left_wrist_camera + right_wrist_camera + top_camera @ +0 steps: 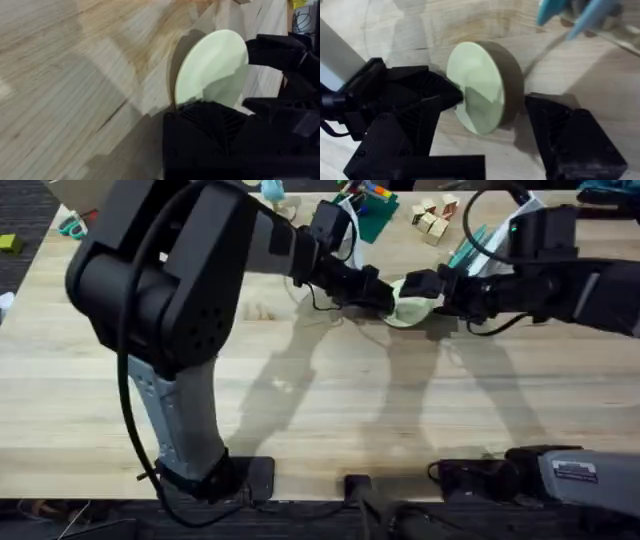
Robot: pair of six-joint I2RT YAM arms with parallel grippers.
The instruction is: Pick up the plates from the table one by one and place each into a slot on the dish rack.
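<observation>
A pale cream-yellow plate (408, 307) is held on edge just above the table (300, 410), between the two grippers. My left gripper (385, 298) reaches in from the left and is shut on the plate's rim; in its wrist view the plate (212, 67) rises straight out of its gripper (205, 112). My right gripper (435, 285) comes from the right and stands open, its fingers on either side of the plate (480, 87) with a gap at one finger (560, 130). A light blue plate (466, 248) stands upright behind the right arm. The dish rack is mostly hidden by that arm.
A pile of wooden cubes (432, 218) and green and coloured items (372, 202) lie at the back edge. The left arm's big dark body (160, 280) rises over the table's left half.
</observation>
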